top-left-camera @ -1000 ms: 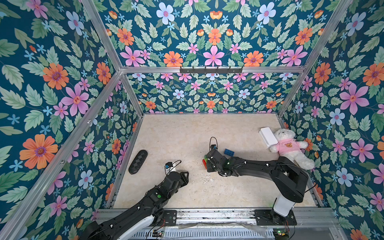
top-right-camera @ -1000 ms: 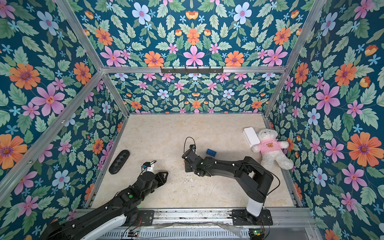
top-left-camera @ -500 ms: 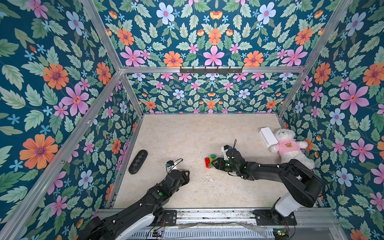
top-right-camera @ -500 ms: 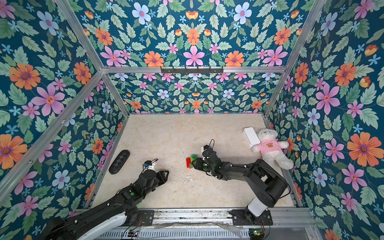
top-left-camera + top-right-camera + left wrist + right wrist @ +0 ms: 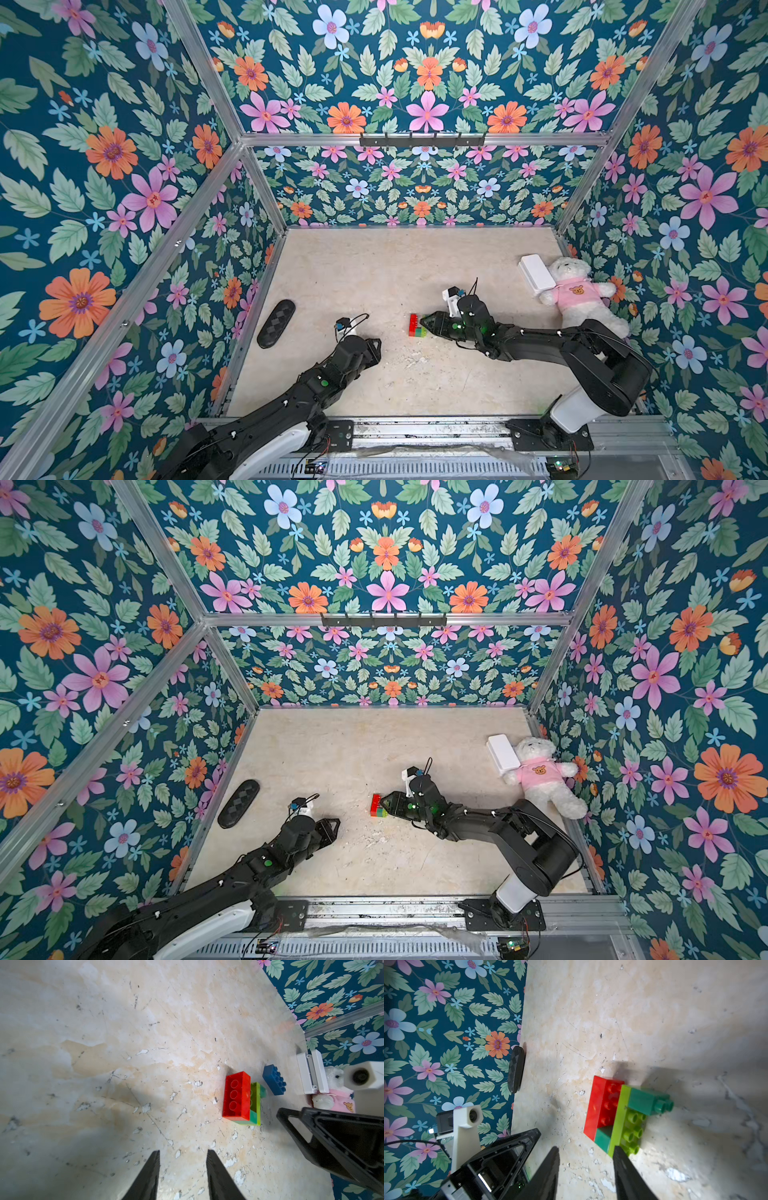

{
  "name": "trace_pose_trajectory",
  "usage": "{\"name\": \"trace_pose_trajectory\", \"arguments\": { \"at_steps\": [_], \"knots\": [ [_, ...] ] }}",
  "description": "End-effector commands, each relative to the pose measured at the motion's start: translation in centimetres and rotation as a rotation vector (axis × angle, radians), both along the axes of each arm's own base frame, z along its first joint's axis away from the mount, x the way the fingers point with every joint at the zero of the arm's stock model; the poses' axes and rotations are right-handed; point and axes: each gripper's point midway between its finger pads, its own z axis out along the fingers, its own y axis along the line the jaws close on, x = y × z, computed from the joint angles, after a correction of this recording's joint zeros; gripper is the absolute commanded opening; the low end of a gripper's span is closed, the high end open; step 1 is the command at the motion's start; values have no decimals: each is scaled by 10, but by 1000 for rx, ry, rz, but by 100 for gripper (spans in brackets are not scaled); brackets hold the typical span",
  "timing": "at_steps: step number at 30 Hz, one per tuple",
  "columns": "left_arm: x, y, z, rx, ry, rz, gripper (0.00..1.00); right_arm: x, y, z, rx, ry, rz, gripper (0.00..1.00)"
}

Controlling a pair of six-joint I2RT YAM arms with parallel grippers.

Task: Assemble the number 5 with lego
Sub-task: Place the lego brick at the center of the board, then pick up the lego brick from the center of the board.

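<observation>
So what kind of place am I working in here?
Probably a purpose-built robot test cell, not a real room: floral-print walls on aluminium framing, and the left arm and right arm bolted to a front rail.

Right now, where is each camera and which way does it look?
Top views: high above, looking down at the table; left arm, right arm show.
Left wrist: on the left arm, facing the brick stack; left gripper shows.
Right wrist: on the right arm, facing the same stack; right gripper shows.
Shared: both wrist views see the stack.
</observation>
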Motion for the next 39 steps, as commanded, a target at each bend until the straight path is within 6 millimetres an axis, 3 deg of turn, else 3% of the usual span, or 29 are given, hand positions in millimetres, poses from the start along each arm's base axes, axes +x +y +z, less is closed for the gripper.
{"name": "trace_pose_trajectory", "arguments": {
  "at_steps": [1,8,13,18,25,39],
  "knots": [
    [6,-9,9,-10,-29,-31,42,2,-20,0,-121,-46,-30,47],
    [14,-38,15,-32,-17,-127,44,23,-80,3,-479,-125,-122,55],
    [18,-57,19,-49,-3,-189,46,37,-111,6,-652,-171,-117,58],
    [20,-66,21,-51,3,-226,48,51,-129,2,-766,-176,-69,64],
    [17,-63,22,-50,-2,-226,49,72,-137,-13,-839,-168,-15,68],
    [13,-51,16,-42,5,-198,49,89,-115,-45,-863,-142,125,75]
  ]
}}
